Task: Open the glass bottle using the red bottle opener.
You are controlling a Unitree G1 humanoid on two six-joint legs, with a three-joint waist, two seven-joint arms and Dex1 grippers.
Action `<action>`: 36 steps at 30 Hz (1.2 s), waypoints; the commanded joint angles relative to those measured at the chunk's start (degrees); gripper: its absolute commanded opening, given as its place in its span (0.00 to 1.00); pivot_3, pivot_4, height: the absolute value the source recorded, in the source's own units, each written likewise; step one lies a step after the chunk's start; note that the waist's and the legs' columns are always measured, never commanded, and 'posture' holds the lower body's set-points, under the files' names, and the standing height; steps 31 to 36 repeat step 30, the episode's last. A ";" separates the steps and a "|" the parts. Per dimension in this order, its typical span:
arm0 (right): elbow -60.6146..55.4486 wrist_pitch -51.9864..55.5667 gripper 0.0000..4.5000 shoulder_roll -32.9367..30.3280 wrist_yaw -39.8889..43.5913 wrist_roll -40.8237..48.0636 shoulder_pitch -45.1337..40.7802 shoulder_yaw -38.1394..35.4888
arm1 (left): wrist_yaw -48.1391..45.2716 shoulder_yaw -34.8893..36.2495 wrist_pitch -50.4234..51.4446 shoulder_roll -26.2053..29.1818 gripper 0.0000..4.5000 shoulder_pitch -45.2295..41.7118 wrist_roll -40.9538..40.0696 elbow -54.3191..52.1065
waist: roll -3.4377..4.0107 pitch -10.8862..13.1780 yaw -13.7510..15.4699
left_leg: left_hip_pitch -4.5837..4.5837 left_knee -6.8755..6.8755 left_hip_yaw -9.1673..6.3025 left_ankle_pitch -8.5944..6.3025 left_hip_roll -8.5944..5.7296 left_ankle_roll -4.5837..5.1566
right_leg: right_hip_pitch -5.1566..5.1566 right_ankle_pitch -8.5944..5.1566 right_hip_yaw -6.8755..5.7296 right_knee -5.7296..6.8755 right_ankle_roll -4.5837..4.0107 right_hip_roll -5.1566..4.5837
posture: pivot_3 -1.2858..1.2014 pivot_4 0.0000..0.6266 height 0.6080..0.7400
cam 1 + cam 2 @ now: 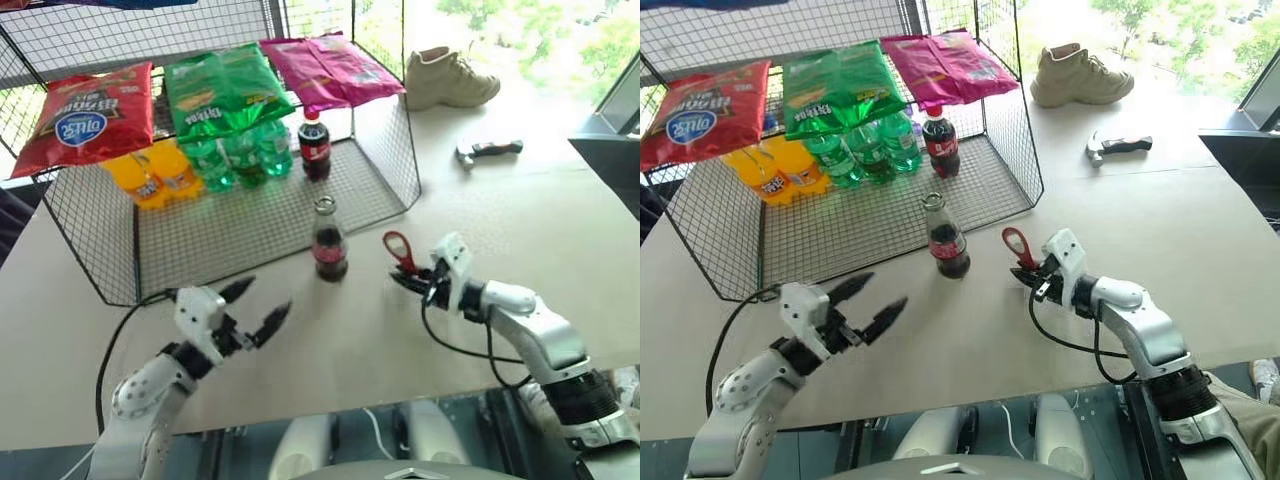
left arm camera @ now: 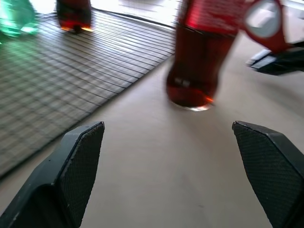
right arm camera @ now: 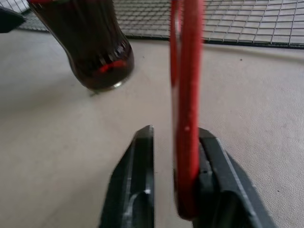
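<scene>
The glass bottle stands upright on the pale table just in front of the wire basket, dark cola inside and a red label band. The red bottle opener stands upright to its right, loop upward, its handle between the fingers of my right gripper. In the right wrist view the opener leans against one finger while the other finger stands slightly apart from it. My left gripper hovers wide open to the front left of the bottle, holding nothing, with the bottle's base ahead of it.
The wire basket holds chip bags, green and orange soda bottles and a stouter cola bottle with a red cap. A beige shoe and a black-handled tool lie at the back right. The table's front edge runs beneath both arms.
</scene>
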 commanded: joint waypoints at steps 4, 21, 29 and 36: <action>-5.99 6.18 0.84 -1.96 -1.13 3.04 1.99 -5.53 | 1.85 0.58 0.36 -0.10 1.00 3.81 0.15 -4.86 | -0.02 0.01 -0.01 | -0.04 -0.01 0.02 0.00 -0.01 0.00 | -0.01 0.02 0.00 -0.02 0.03 0.14 | 0.52 0.24 1.00; 4.45 -27.21 0.99 -13.45 19.30 -2.56 15.60 -19.51 | 1.00 8.64 2.14 3.31 1.00 17.55 -1.35 -12.30 | -0.24 0.14 -0.11 | 0.04 0.02 0.17 -0.03 0.11 0.04 | 0.07 -0.12 0.06 -0.10 -0.12 0.22 | 0.52 0.24 1.00; 7.48 -25.25 0.99 -13.09 21.39 -0.71 17.13 -21.31 | -0.19 8.19 1.66 3.51 1.00 19.21 -0.13 -12.79 | -0.25 0.15 0.03 | 0.07 0.04 0.19 -0.02 0.19 0.03 | 0.10 -0.13 0.07 -0.09 -0.16 0.29 | 0.52 0.24 1.00; 7.38 -25.05 0.99 -13.05 21.15 -0.47 17.37 -21.55 | -0.26 8.38 1.80 3.52 1.00 19.46 -0.20 -13.03 | -0.25 0.15 0.03 | 0.06 0.04 0.19 -0.03 0.19 0.03 | 0.09 -0.13 0.07 -0.09 -0.16 0.28 | 0.52 0.24 1.00</action>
